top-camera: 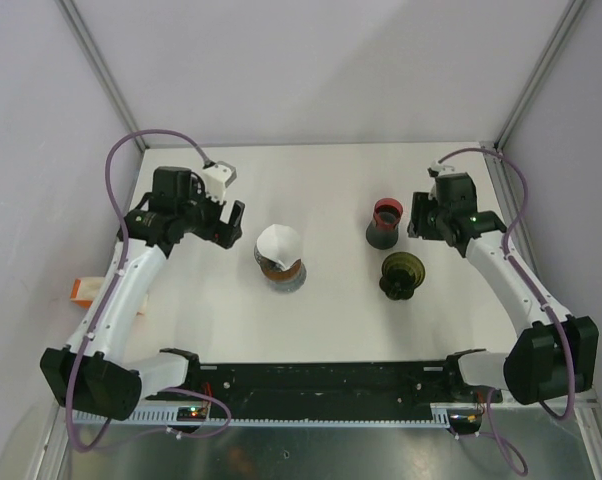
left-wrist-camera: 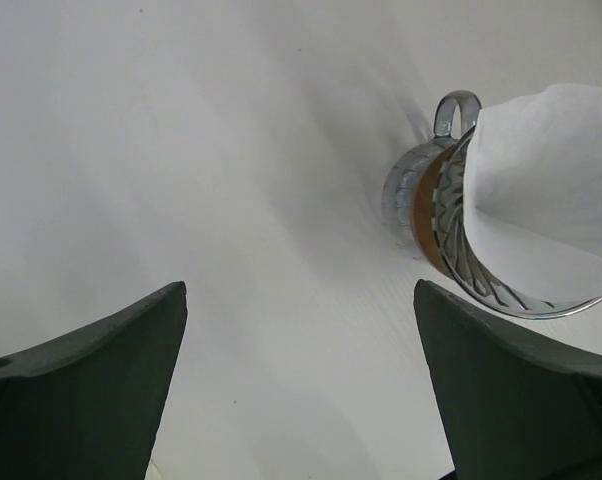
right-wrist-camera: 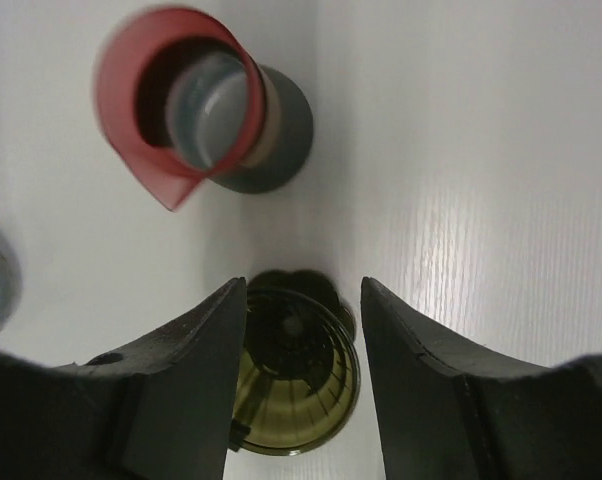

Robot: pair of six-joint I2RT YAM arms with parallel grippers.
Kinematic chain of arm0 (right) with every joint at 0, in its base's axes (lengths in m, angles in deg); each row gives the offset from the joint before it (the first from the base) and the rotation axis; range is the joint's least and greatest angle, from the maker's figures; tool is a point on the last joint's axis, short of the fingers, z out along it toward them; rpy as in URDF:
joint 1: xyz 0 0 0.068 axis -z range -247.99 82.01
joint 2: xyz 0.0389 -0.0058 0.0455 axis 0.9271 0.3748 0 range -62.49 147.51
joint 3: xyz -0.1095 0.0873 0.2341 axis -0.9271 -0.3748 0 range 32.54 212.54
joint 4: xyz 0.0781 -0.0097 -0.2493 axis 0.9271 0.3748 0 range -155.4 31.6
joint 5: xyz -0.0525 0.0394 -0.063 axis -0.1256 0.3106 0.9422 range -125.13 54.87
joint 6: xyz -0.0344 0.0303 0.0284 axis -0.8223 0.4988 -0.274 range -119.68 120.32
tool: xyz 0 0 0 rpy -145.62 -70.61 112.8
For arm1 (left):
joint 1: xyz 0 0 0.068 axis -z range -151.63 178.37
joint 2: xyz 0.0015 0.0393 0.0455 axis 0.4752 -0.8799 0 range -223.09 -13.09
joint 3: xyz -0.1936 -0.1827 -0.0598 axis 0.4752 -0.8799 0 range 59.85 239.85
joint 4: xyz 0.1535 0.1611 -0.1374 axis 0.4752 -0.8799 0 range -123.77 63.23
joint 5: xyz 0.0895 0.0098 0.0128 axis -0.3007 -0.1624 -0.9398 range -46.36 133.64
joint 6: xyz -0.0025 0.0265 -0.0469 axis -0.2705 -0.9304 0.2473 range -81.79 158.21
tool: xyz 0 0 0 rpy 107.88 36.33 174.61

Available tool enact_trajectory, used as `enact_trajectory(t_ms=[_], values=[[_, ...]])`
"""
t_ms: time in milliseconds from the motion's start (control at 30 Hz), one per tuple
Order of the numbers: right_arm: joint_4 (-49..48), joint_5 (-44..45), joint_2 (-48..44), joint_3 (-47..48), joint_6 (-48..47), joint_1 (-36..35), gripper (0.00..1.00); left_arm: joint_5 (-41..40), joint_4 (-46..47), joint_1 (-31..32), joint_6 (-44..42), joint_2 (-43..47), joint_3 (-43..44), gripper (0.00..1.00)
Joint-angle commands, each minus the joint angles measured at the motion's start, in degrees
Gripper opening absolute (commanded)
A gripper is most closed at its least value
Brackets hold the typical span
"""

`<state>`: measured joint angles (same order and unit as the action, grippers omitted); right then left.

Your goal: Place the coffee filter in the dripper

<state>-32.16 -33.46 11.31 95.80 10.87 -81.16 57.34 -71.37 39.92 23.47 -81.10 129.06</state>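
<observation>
A white paper coffee filter (top-camera: 278,242) stands in a ribbed clear dripper (top-camera: 282,272) with a brown band, left of the table's middle. In the left wrist view the filter (left-wrist-camera: 541,190) and this dripper (left-wrist-camera: 443,215) lie at the upper right. My left gripper (top-camera: 231,223) (left-wrist-camera: 301,290) is open just left of them, with only bare table between its fingers. My right gripper (top-camera: 419,218) (right-wrist-camera: 303,285) is open at the right. An olive-green dripper (top-camera: 401,273) (right-wrist-camera: 296,385) shows between its fingers, and I see a gap at the right finger.
A dark cone with a red rim (top-camera: 385,222) (right-wrist-camera: 206,110) stands just left of my right gripper, behind the olive-green dripper. An orange and white object (top-camera: 81,290) lies off the table's left edge. White walls and metal posts close in the table.
</observation>
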Motion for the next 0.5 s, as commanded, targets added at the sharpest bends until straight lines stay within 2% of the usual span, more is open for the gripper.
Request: enact_trajectory(t_ms=[0,167,467], values=[[-4.91,-3.43,-3.31,-4.05,1.15,2.55,0.55,0.97,1.74,-1.74,-1.25,2.75,-0.53,1.00],[-7.06,-5.36,-3.26,-4.62,0.59,3.46,0.54,1.59,1.84,-2.91,-1.25,3.43,-1.08,1.00],[-18.48,-10.79,2.75,-2.81,0.31,3.53,0.53,2.33,1.83,-4.39,-1.09,4.02,-1.16,1.00]])
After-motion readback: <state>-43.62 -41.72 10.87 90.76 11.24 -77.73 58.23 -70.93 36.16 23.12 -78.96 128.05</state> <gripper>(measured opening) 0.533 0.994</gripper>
